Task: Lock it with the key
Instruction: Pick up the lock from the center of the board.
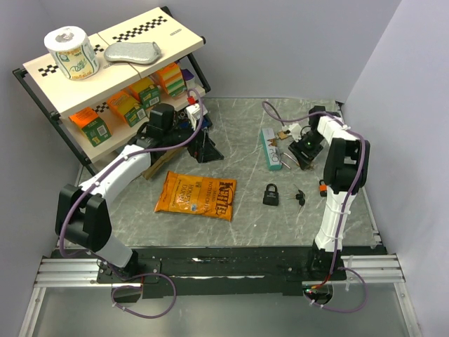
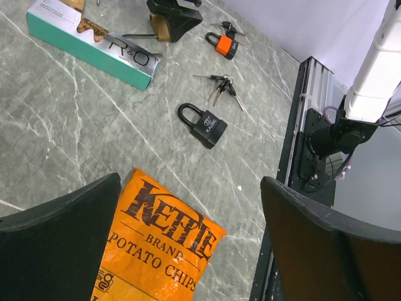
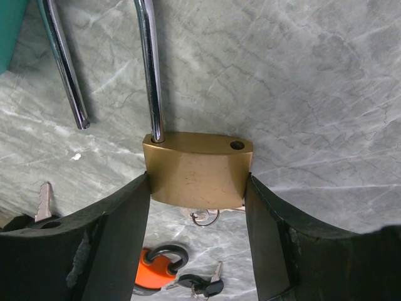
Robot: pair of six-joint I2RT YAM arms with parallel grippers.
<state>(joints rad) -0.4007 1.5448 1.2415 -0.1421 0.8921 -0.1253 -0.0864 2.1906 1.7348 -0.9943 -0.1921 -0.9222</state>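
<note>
Right hand (image 3: 198, 191) clamped the brass padlock (image 3: 197, 168), shackle (image 3: 147, 63) open
A loose pinch could twist it, shackle missing its hole

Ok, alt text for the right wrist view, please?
The right gripper clamps a brass padlock by its sides, its shackle open and one hole empty. An orange padlock and keys lie beyond on the marble table.
</note>
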